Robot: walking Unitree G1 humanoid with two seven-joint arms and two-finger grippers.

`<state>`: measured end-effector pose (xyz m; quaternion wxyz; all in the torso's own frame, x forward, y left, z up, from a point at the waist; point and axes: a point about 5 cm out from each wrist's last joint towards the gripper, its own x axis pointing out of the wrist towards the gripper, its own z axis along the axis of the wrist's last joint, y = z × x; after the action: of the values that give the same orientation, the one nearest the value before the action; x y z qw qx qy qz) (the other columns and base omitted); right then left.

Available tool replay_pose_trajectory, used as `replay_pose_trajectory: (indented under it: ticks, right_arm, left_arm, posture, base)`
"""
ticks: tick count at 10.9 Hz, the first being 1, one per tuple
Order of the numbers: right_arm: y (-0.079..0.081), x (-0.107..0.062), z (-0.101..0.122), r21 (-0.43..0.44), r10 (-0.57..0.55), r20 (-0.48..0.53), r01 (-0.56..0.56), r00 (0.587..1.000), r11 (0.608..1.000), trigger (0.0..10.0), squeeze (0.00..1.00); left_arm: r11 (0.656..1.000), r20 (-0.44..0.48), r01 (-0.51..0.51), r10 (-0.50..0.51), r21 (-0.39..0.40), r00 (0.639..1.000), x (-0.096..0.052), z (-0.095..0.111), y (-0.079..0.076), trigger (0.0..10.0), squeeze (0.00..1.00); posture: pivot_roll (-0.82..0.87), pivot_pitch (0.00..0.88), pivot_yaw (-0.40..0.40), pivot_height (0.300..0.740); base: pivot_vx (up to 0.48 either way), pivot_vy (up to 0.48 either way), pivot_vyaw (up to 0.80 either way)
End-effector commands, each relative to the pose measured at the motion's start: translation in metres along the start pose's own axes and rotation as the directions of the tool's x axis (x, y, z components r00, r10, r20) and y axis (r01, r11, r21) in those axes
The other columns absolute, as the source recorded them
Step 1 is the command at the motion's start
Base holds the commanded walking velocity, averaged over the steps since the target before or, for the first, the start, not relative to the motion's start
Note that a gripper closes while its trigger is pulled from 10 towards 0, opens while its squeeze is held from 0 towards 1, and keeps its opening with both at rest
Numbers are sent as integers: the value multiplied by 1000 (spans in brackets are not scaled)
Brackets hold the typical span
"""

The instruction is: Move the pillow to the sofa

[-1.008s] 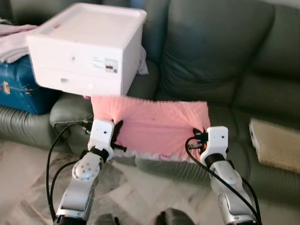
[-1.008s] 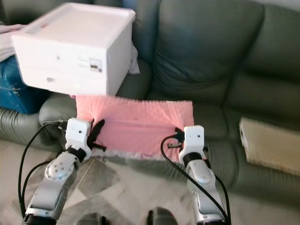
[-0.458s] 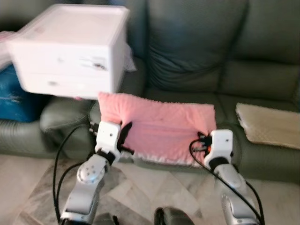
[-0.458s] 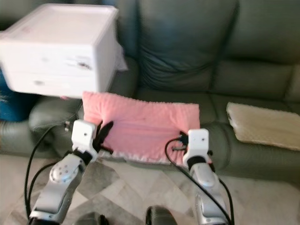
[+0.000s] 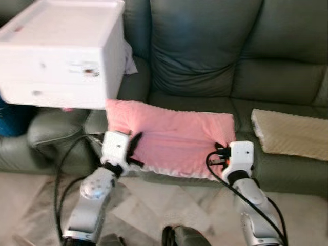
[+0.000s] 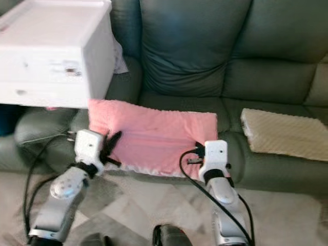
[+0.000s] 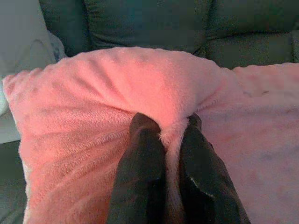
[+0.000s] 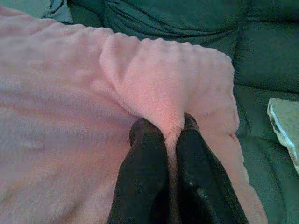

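The pink pillow (image 5: pixel 171 137) hangs between the two arms, held out flat just above the front edge of the dark green sofa (image 5: pixel 205 56). Its long axis runs side to side, parallel to the seat front. The left end effector (image 7: pixel 166 142) is clamped on a pinched fold of plush at the pillow's left end, and the right end effector (image 8: pixel 162 135) is clamped the same way on a fold at the right end, so each arm carries one short side. The open seat cushion lies straight ahead of both end effectors, beyond the pillow's far edge. A large white box (image 5: pixel 61 51) sits on the sofa to the left, its lower edge close above the pillow's left corner, and a beige mat (image 5: pixel 289 133) lies on the seat to the right. The drop probably calls for both arms to reach forward evenly, keeping the left corner away from the box.
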<state>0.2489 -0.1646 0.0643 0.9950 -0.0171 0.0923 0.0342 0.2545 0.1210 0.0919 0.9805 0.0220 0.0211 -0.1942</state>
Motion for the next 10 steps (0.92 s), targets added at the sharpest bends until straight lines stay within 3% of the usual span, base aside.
replay_pose_trajectory:
  ticks: [1, 2, 4, 5, 6, 10]
  right_arm:
    - [-7, -1, 2, -11, -25, 7, 25, 1000, 1000, 10000, 0]
    - [-7, -1, 2, -13, -26, 7, 26, 1000, 1000, 10000, 0]
    - [-8, -1, 1, -13, -26, 1, 26, 1000, 1000, 10000, 0]
    - [-9, -1, 1, -14, -25, 1, 25, 1000, 1000, 10000, 0]
    - [-9, -1, 1, -15, -24, 0, 24, 1000, 1000, 10000, 0]
    - [-10, 0, 1, -16, -23, 1, 23, 1000, 1000, 10000, 0]
  left_arm:
    - [999, 35, 33, -32, -2, 999, 2, 8, -8, 10000, 0]
    - [999, 35, 33, -33, -3, 999, 2, 8, -7, 10000, 0]
    - [999, 32, 34, -35, 3, 999, 1, 8, -7, 10000, 0]
    - [999, 28, 31, -31, -9, 999, 0, 7, -8, 10000, 0]
    - [999, 22, -1, 0, 43, 1000, 1, 5, -6, 10000, 0]
    - [1000, 24, -9, 8, 30, 1000, 3, 5, -3, 10000, 0]
  posture:
    - [-23, 80, -43, 740]
    - [-17, 80, -44, 740]
    - [-15, 82, -45, 740]
    - [-16, 82, -45, 740]
    - [-16, 82, -45, 740]
    - [-20, 80, -44, 740]
  base:
    - [0, -480, 0]
    - [0, -480, 0]
    - [0, -418, -800]
    - [0, 0, -569]
    - [0, 0, -494]
    - [0, 0, 0]
